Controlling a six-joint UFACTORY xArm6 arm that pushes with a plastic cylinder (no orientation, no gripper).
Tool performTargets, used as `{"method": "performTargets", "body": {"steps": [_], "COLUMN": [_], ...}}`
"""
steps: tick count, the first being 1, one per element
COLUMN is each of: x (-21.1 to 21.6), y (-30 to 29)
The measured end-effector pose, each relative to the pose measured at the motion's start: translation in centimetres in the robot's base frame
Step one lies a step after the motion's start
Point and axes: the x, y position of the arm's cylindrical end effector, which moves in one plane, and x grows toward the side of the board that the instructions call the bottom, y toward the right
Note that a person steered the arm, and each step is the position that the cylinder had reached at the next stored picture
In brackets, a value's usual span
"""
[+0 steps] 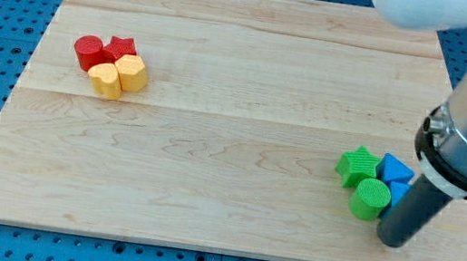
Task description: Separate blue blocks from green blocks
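A green star-shaped block (358, 164) and a green cylinder (370, 198) sit together at the view's lower right. A blue triangular block (395, 167) touches the star's right side, and a second blue block (399, 190) lies just below it, partly hidden by my rod. My tip (390, 240) rests on the board just to the lower right of the green cylinder, close to the lower blue block.
A red cylinder (89, 52), a red star block (121, 48) and two yellow blocks (107, 80) (133, 72) cluster at the view's upper left. The wooden board (226, 184) lies on a blue pegboard. The arm's body covers the view's right edge.
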Motion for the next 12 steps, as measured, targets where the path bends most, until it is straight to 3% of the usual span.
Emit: {"method": "performTargets", "body": {"steps": [2,4,5,7,8,12], "x": [-3.1,0.2,-0.2,-5.0,-5.5,-5.7], "y": [3.9,2.3,4.2,9.3,9.7,2.2]}}
